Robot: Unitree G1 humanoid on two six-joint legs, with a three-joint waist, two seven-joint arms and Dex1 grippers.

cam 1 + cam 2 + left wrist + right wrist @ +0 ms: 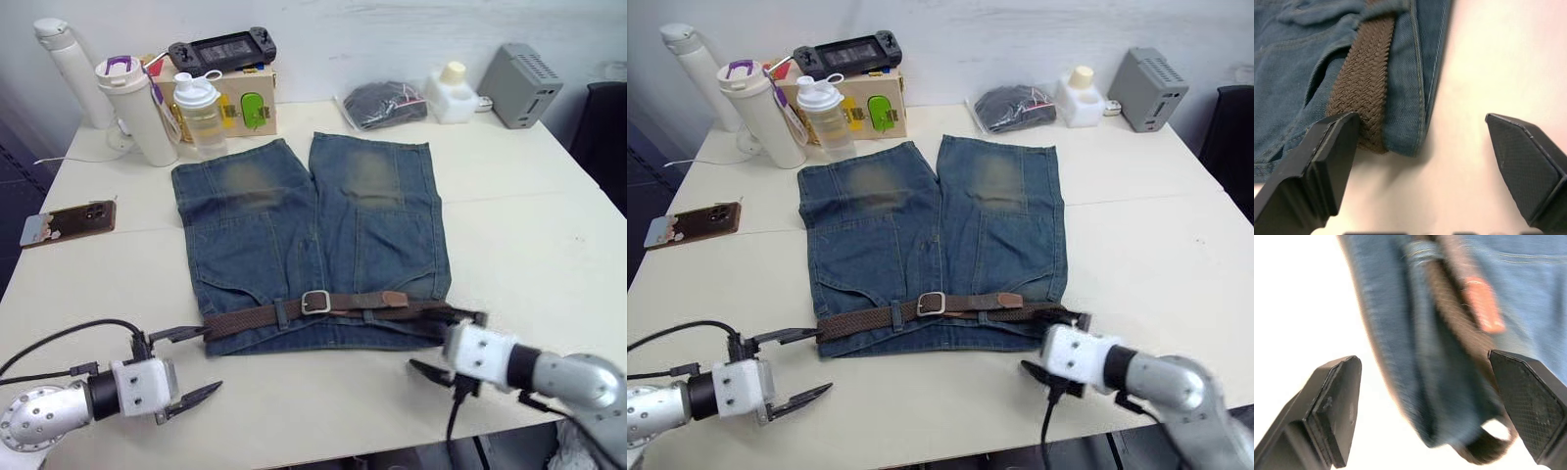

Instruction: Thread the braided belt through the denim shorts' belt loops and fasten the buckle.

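Dark brown braided belt (245, 319) buckled across faded blue denim shorts (313, 235), near tabletop's front edge | left gripper (186, 364) and right gripper (446, 345) spread wide at waistband ends, nothing held

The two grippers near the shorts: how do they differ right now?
The left gripper sits at the braided belt's left fold, one finger beside the denim shorts' corner. The right gripper sits at the belt's right fold, nearer the tan tip. Both are open and hold nothing.
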